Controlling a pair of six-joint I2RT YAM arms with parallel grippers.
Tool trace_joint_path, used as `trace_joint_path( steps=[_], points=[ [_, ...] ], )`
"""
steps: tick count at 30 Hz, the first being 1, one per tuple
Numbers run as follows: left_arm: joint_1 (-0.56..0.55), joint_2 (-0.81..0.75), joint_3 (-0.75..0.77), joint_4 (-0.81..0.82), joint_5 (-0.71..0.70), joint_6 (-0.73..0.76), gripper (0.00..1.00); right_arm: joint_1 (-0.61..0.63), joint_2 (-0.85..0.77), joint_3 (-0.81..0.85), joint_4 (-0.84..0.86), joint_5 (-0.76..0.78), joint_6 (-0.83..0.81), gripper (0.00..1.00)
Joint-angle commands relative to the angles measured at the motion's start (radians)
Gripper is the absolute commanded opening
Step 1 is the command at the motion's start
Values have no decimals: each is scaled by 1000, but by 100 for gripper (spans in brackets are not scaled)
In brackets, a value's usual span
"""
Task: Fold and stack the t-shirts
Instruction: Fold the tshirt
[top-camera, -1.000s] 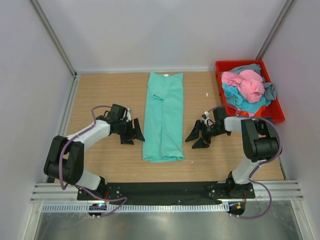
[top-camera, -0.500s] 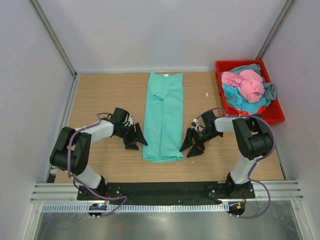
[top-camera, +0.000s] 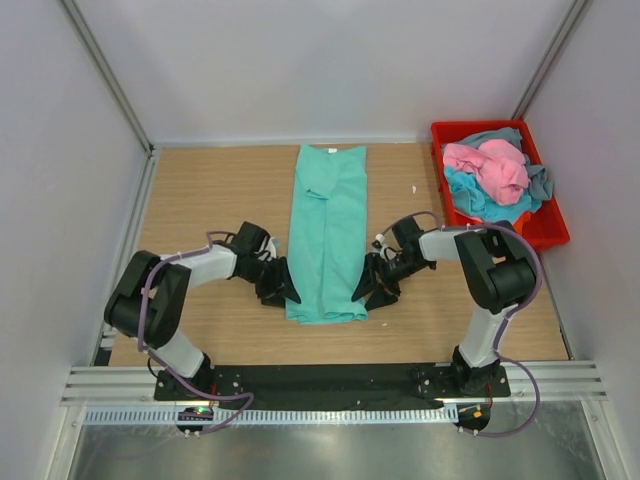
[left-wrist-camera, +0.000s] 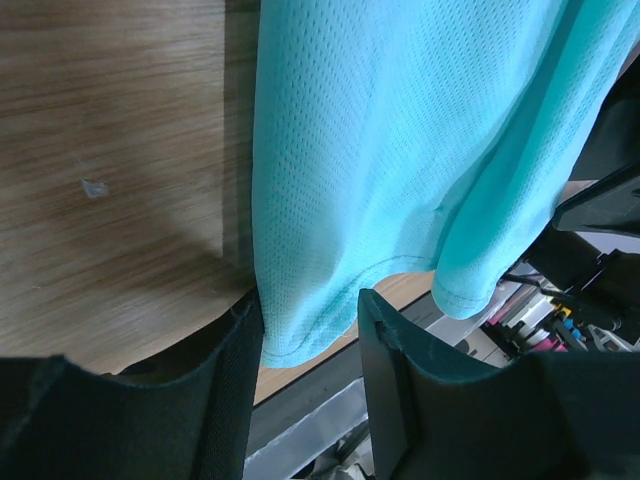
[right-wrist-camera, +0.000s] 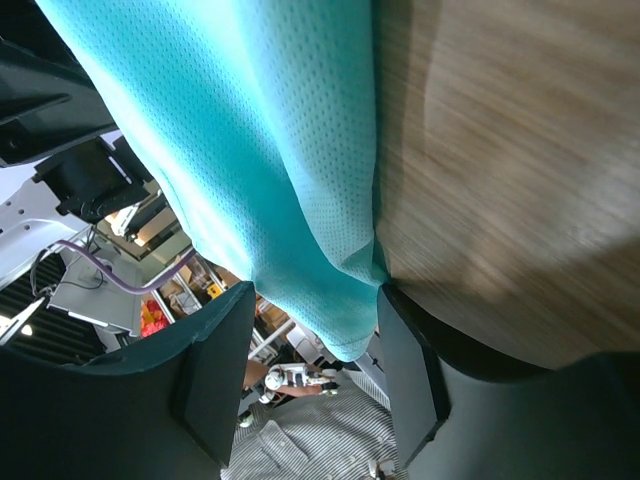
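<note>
From above, the teal shirt (top-camera: 330, 230) lies as a long folded strip down the middle of the bench (top-camera: 200, 190). My left gripper (top-camera: 280, 290) and right gripper (top-camera: 368, 290) stood off to either side a second ago and now touch its near corners. The other shirts (top-camera: 490, 170) sit heaped in the red bin (top-camera: 548, 236).

Left wrist: my fingers (left-wrist-camera: 225, 400) stand apart with the hem between them, not pinched.

Right wrist: my fingers (right-wrist-camera: 215, 370) are likewise parted around the shirt's edge.
</note>
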Motion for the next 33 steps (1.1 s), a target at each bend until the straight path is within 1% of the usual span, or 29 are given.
trace_joint_path(
  steps=[1,3,4,5,6,7,8,10,11,13,16,18,22,24,28,33],
  points=[
    [-31,27,-36,-17,-59,13,43,21,11,-13,-17,26,17,56],
    [-45,27,-39,-14,-55,14,38,29,-2,-18,-11,21,19,54],
    [-54,25,-39,-8,-46,13,35,37,-7,-18,-8,20,20,51],
    [-59,28,-36,-8,-41,13,30,38,-12,-19,-3,18,23,49],
    [-60,28,-33,-9,-36,11,28,43,-16,-20,2,15,26,46],
    [-63,28,-30,-9,-33,11,26,46,-16,-20,5,9,29,40],
    [-63,31,-30,-9,-32,11,21,51,-13,-16,5,5,28,38],
    [-65,27,-30,-6,-38,11,13,52,-9,-12,8,1,25,24],
    [-63,22,-31,-6,-38,9,8,55,-10,-9,8,3,25,17],
    [-63,15,-31,-4,-35,11,1,58,-21,-1,-4,11,14,1],
    [-63,-8,-22,0,-22,19,0,57,-48,25,-60,35,-30,1],
    [-63,-28,4,-9,-9,40,0,54,-65,69,-118,49,-95,2],
    [-50,-51,122,-47,10,83,0,23,-100,161,-178,34,-155,1],
    [-40,-58,147,-61,14,95,0,5,-107,204,-202,28,-181,1],
    [-16,-67,211,-89,-1,140,0,-35,-79,276,-235,26,-217,2],
    [3,-53,297,-96,-16,174,0,-69,-36,378,-236,43,-239,2]
  ],
)
